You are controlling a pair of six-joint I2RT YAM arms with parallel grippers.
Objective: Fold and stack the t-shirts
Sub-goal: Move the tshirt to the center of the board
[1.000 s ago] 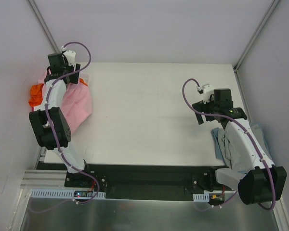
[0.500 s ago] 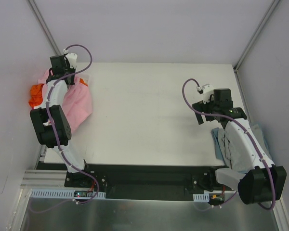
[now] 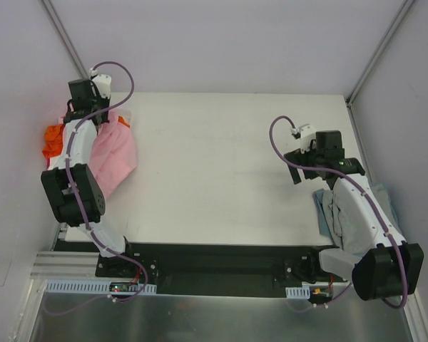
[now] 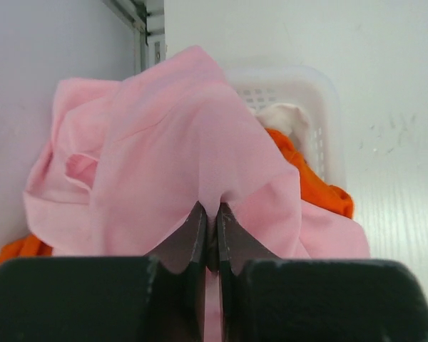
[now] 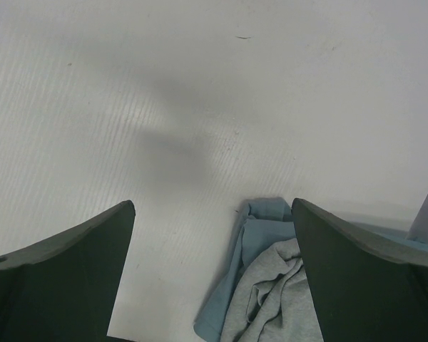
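A light pink t-shirt (image 3: 113,151) (image 4: 171,149) is draped over the table's left edge, rumpled. My left gripper (image 3: 93,107) (image 4: 210,214) is shut on a raised fold of it, the cloth pinched between the dark fingers. Under and beside the pink one lies an orange t-shirt (image 3: 53,139) (image 4: 310,185), with a bit of white cloth (image 4: 282,117) showing in the basket. At the right edge a grey-blue t-shirt (image 3: 327,210) (image 5: 253,256) lies under a grey garment (image 5: 278,299). My right gripper (image 3: 321,160) (image 5: 212,214) hangs open above the bare table beside them.
A white mesh basket (image 4: 321,107) stands at the far left against the wall and holds the orange and white cloth. The white table (image 3: 221,164) spans the middle. Side walls close in on left and right.
My left gripper has shut on the pink t-shirt's fold and shifted slightly left, bunching the cloth up. The right arm has stayed still.
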